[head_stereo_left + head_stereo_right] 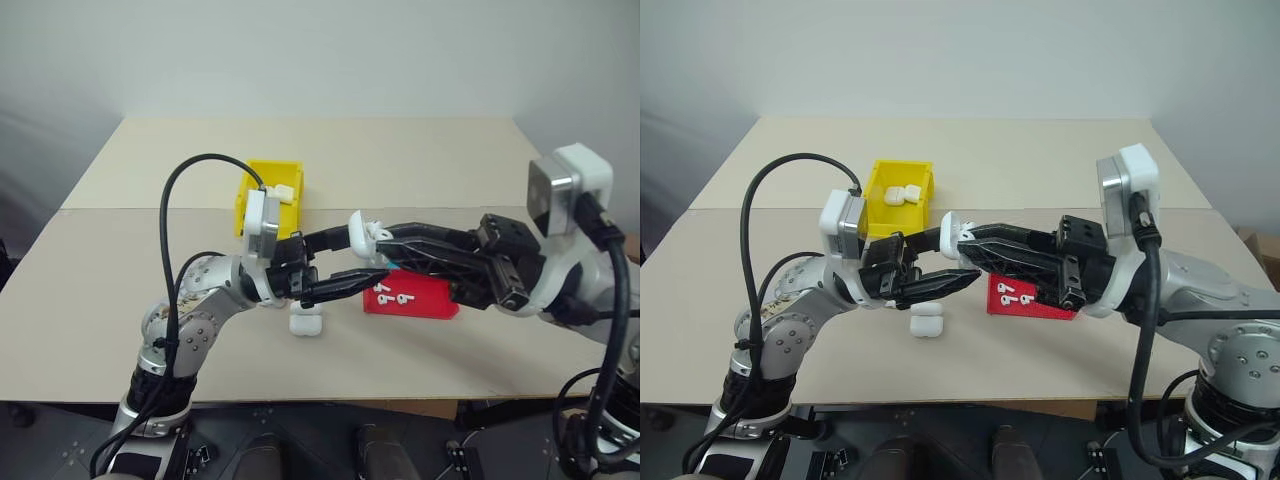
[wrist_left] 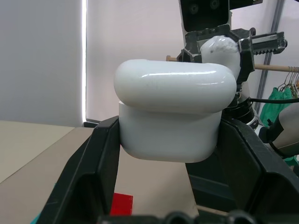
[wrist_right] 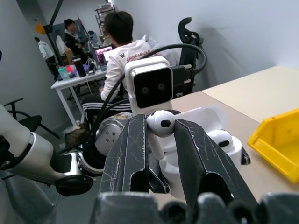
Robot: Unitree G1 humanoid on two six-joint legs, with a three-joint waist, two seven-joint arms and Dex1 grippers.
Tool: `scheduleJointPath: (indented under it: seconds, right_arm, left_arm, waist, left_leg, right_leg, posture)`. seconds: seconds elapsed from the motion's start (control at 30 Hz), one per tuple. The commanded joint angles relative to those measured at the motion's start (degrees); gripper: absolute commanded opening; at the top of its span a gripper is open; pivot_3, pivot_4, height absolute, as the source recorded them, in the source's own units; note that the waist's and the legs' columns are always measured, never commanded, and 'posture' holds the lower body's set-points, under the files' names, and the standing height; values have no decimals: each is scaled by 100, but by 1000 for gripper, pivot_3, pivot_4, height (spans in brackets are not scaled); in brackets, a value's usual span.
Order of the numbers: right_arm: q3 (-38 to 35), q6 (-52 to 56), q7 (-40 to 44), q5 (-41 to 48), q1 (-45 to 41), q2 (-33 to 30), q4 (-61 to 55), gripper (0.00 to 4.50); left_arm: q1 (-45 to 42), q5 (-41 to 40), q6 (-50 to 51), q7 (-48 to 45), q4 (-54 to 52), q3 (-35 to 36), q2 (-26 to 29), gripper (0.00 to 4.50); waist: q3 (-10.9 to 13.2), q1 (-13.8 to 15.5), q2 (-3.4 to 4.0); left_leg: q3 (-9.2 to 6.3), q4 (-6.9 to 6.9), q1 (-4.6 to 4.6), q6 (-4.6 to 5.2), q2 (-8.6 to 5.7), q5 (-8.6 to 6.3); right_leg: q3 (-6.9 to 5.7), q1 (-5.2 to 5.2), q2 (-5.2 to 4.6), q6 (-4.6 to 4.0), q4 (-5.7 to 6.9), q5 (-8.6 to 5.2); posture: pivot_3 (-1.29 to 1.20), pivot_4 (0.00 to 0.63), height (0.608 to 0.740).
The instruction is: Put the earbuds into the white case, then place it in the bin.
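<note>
My left gripper [image 1: 365, 253] is shut on a white case [image 2: 173, 109] and holds it above the table's middle. The case's lid [image 3: 205, 114] stands flipped open, and one earbud [image 3: 219, 137] sits inside. My right gripper [image 3: 161, 135] is shut on a second earbud [image 3: 161, 123], held right beside the open case. Further earbuds [image 1: 385, 290] lie in the red tray [image 1: 430, 300] below the grippers. The yellow bin [image 1: 252, 200] stands behind my left arm, with white cases [image 1: 902, 195] in it.
Another closed white case [image 1: 306, 322] lies on the table under the left gripper. The tan table reaches far back and to both sides. People sit at desks [image 3: 117, 51] beyond the table's left side.
</note>
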Motion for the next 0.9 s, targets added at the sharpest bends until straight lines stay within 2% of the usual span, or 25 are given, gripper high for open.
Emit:
scheduleJointPath:
  seconds: [0.03,0.53,0.67,0.83,0.9]
  right_arm:
    - [72,-367,3,8,55,-196,-107,892]
    - [335,-907,419,-447,302,-679,-89,892]
    - [371,-976,540,-621,389,-781,-81,1881]
    - [277,-1051,594,-711,445,-920,-55,3502]
    - [154,-1064,663,-613,512,-1030,-69,3502]
  left_arm:
    - [-65,-13,-108,-38,-138,29,-33,2817]
    - [-56,30,-188,-20,-182,-2,-142,2817]
    - [-64,56,-201,-32,-174,5,-164,2817]
    - [-62,78,-207,-44,-158,43,-174,2817]
    - [-37,90,-202,-31,-152,60,-170,2817]
  waist:
    - [0,6,0]
    - [0,15,0]
    - [0,14,-1]
    - [0,16,-1]
    - [1,20,-1]
  left_leg:
    - [0,0,0,0,0,0]
    - [0,1,-3,0,0,0]
    - [0,1,-3,0,0,0]
    - [0,1,-2,1,0,0]
    - [0,1,-2,1,0,0]
  right_leg:
    - [0,0,0,0,-1,0]
    - [-1,0,0,1,-4,0]
    - [-1,0,0,0,-4,0]
    - [-1,0,0,1,-3,0]
    - [-1,0,0,1,-4,0]
  posture:
    - [0,150,740]
    - [0,150,740]
    - [0,150,740]
    - [0,150,740]
    - [0,150,740]
